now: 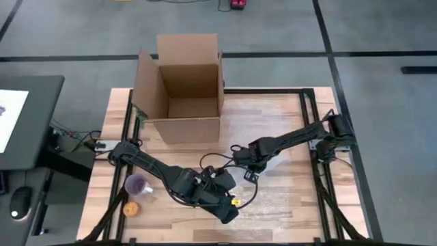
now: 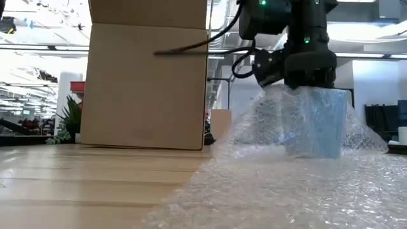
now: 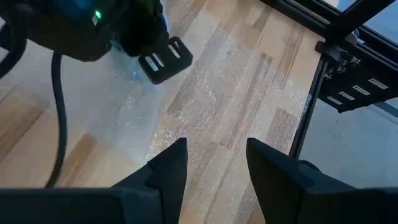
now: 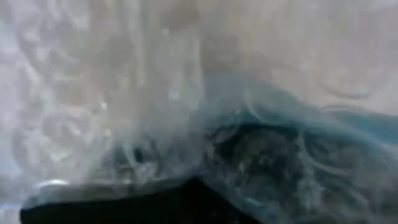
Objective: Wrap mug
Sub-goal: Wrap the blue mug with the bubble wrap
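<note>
Blue mug (image 2: 316, 124) stands upright on the bubble wrap (image 2: 299, 191), mid-table, right of centre, near the open box (image 1: 183, 89). The low view shows wrap already drawn up over it — film rises on both sides and covers the front, tent-like. So the first fold looks made, though loosely.

Right gripper (image 1: 240, 158) sits directly on top of the covered mug, pressing or pinching the wrap there. Its wrist view shows only wrap close against the lens and blue underneath. Cannot tell whether its fingers are parted or closed on the film.

Left gripper (image 3: 211, 168) hovers well above the wrap near the table's front edge, fingers apart, nothing between them. It points across the sheet toward the right gripper.

A second, purple mug (image 1: 138, 184) stands bare at the front left, well apart from the wrap, with a small orange thing (image 1: 130, 209) just beside it. Untouched.

Judgement on progress: roughly the middle. Done — mug placed on the sheet, one side of the sheet pulled over it. Left — the loose sheet spread toward the front is not yet folded in, the sides flare open, nothing is tucked under. Wrap probably springs back if released, so the top hold matters while the left gripper picks up a free edge.
</note>
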Available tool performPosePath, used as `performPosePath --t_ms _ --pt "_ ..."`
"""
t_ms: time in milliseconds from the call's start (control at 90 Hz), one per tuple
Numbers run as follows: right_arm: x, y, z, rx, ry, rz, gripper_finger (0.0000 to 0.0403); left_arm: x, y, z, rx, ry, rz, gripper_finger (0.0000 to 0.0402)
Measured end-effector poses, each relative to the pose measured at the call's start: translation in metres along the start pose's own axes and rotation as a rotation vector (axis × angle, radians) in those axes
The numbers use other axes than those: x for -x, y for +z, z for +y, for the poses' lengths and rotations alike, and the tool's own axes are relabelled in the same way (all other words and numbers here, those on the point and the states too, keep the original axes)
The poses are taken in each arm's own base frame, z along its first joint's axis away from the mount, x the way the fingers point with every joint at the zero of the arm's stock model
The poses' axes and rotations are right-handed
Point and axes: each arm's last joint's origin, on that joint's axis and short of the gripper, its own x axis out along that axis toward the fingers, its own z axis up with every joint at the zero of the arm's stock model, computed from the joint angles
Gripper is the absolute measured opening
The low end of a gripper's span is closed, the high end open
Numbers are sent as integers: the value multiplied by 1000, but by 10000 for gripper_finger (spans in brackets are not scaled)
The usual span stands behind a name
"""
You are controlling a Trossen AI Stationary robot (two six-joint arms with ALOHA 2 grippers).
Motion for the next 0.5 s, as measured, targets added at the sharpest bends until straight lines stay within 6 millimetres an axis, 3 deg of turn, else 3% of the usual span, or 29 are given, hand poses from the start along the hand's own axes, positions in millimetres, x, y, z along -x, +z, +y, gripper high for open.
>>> performPosePath --t_ms 100,278,500 --pt "11 -3 -1 1 7 -1 50 0 0 0 0 0 -1 146" --pt "55 -8 -8 -3 77 -104 66 0 0 0 0 0 -1 146" --pt "95 -23 -20 -10 139 -154 90 0 0 0 -3 0 0 146"
